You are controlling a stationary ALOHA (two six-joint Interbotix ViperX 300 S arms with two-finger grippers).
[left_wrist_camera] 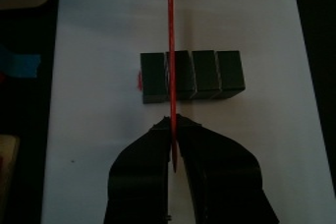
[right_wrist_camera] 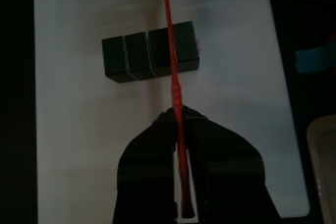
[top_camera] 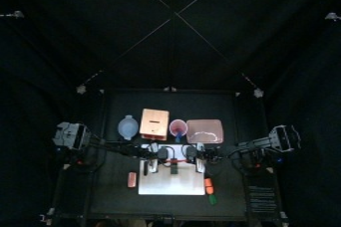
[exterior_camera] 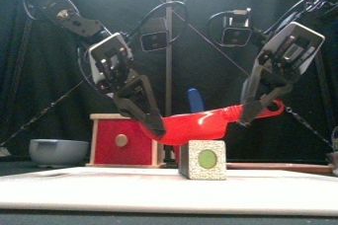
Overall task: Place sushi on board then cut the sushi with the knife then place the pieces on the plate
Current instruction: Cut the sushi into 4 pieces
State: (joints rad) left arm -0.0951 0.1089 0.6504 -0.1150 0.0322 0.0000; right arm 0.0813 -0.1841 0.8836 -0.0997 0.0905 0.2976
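Note:
The sushi roll (exterior_camera: 204, 159), a row of dark green blocks with a pale speckled end, lies on the white cutting board (exterior_camera: 93, 189). The red knife (exterior_camera: 199, 123) hangs just above it, held level between both grippers. My left gripper (exterior_camera: 156, 128) is shut on the blade end, and my right gripper (exterior_camera: 246, 118) is shut on the handle. In the left wrist view the blade (left_wrist_camera: 171, 41) runs over the seam behind the roll's (left_wrist_camera: 192, 76) end block. The right wrist view shows the knife (right_wrist_camera: 170, 41) crossing the roll (right_wrist_camera: 151, 56) too.
Behind the board stand the wooden box with a red drawer front (exterior_camera: 123, 141), the blue-grey bowl (exterior_camera: 58, 150), the red cup (top_camera: 178, 127) with the blue knife (exterior_camera: 195, 99) and the pink tray (top_camera: 204, 129). A small red toy (top_camera: 132, 179) lies left of the board.

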